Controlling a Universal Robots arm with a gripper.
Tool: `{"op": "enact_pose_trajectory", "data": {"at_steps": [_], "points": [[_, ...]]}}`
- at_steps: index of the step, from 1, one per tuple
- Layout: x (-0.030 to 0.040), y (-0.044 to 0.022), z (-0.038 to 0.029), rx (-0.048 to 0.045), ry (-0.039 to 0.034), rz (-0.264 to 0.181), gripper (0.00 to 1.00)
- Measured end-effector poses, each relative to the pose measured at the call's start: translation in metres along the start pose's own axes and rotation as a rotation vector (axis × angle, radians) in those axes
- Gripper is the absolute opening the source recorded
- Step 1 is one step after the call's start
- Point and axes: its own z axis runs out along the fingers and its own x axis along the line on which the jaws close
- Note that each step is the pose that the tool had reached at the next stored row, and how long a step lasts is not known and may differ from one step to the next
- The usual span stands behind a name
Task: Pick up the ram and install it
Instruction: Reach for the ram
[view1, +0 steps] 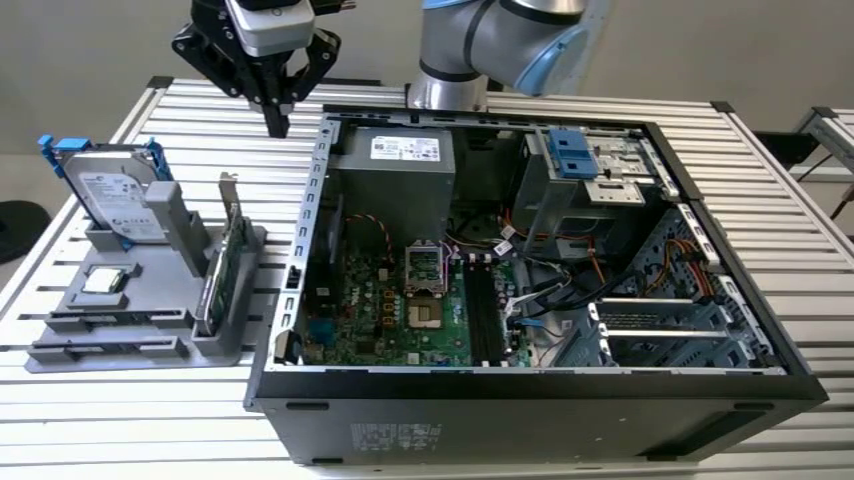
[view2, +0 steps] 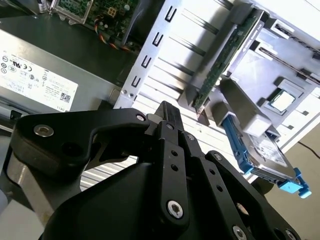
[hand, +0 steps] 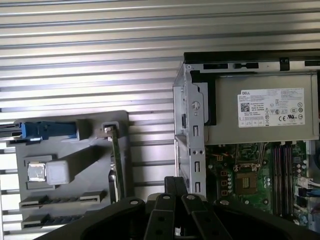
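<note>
My gripper (view1: 276, 128) hangs clenched and empty over the slatted table (view1: 160, 110), by the open computer case's (view1: 534, 400) far corner. The ram (view1: 120, 318) seems to lie slotted in the gray holder (view1: 147, 358) on the exterior view's left, well apart from me.

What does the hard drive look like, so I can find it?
Find the grey holder at the exterior view's left of the open computer case. The hard drive stands at its far end: a silver box with blue rails, unlike the thin green card beside it.
</note>
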Motion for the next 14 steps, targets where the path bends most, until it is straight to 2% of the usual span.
{"op": "enact_pose_trajectory", "data": {"at_steps": [14], "points": [[0.0064, -0.0004, -0.0001, -0.0001, 0.0, 0.0, 0.0]]}}
